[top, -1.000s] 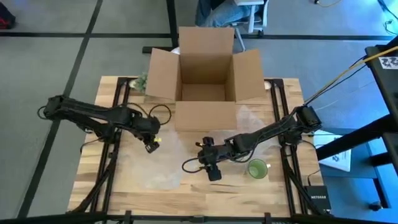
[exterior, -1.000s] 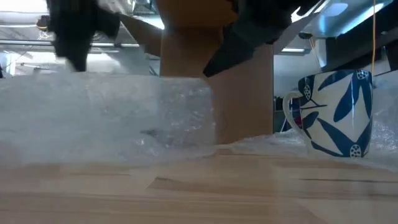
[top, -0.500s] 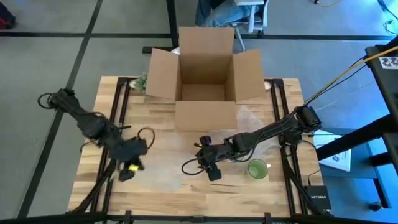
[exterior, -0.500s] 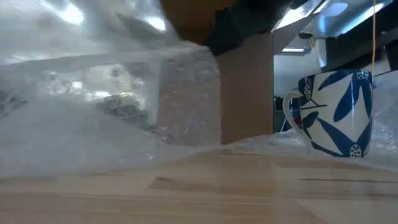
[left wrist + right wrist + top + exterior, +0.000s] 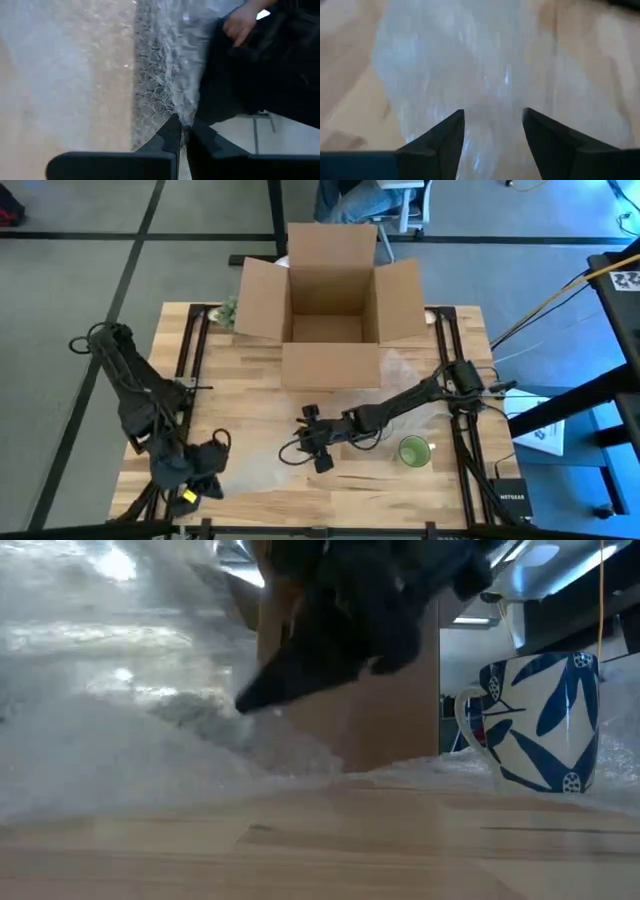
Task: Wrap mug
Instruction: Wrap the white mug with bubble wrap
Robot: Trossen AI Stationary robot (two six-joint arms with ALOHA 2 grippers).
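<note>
A blue-and-white mug (image 5: 540, 720), green inside (image 5: 413, 451), stands upright at the table's near right, with bubble wrap around its base. The clear bubble wrap (image 5: 262, 463) lies spread across the table's middle and rises in a heap at the near left (image 5: 120, 740). My left gripper (image 5: 200, 478) is at the near left corner, shut on the wrap (image 5: 165, 75). My right gripper (image 5: 306, 446) hovers open over the sheet (image 5: 485, 65), left of the mug, its fingers standing on either side of a ridge of wrap. My left gripper pinches an edge of the bubble wrap (image 5: 181, 119) between its two fingertips. The sheet rises from the table to the fingers, gathered into folds there. I cannot tell whether my right gripper touches the wrap beneath its open fingers (image 5: 451, 131).
An open cardboard box (image 5: 328, 310) stands at the table's far middle, its flaps spread. A person sits beyond the far edge (image 5: 350, 200). Bare wood shows along the near edge (image 5: 380, 500) and at the far left (image 5: 215, 370).
My left gripper has swung from the table's middle left toward the near left corner, dragging the held edge of the bubble wrap with it, so the sheet is now heaped up at the near left. My right gripper has shifted a little leftward over the sheet. The mug has stayed put.
</note>
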